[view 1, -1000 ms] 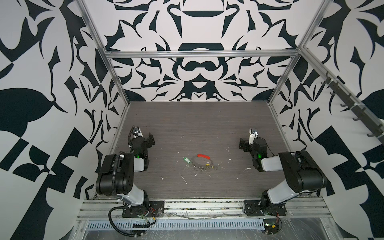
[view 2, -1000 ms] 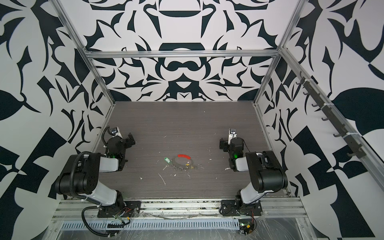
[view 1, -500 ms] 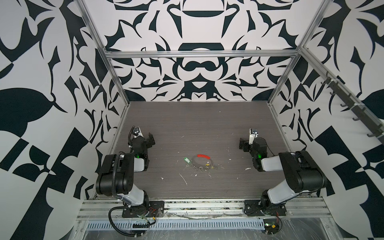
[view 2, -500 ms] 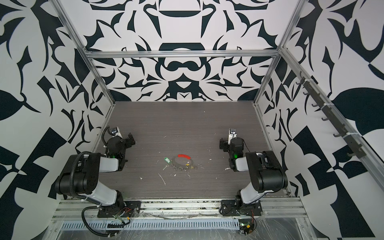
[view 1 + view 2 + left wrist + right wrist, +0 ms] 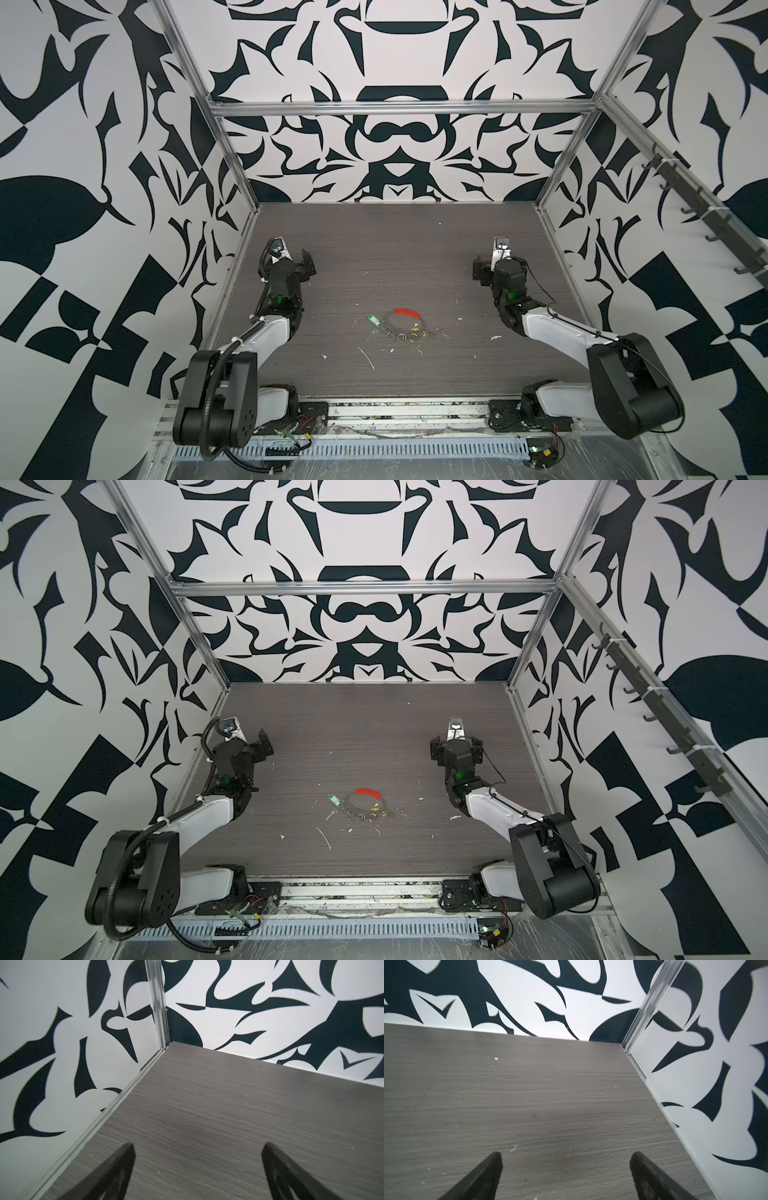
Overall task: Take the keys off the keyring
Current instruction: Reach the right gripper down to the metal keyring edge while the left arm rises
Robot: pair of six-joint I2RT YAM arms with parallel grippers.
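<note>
Over on the left, the left hand (image 5: 198, 1145) hovers close to the side wall, its two dark fingers spread wide with only bare table (image 5: 395, 249) between them. It grips nothing, and I'd read that as a ready pose, parked clear so the middle is open to the cameras. Moving in toward the centre, here's the first prize: the green key tag (image 5: 374, 320), a small bright oblong lying flat just outside the left edge of the loop, and whether its little ring is threaded on the wire I can't tell from up here. Next, the keyring (image 5: 405, 311) itself, a big thin dark wire circle lying flat near the middle of the table, nearer the front edge, with its curved red sleeve (image 5: 368, 791) along the far arc. Along the near arc sits a huddle of small silver rings (image 5: 401, 338), and tucked among them toward the right is the yellow key tag (image 5: 375, 811), only a speck of colour at this range. White scraps (image 5: 368, 357) are scattered just in front. Far right now, the right hand (image 5: 565, 1153) mirrors its partner: fingers fully apart, empty, well away from the loop by the other wall. Nothing is off the ring yet, by my reckoning; one hand will need to pin the loop while the other works a tag round.
</note>
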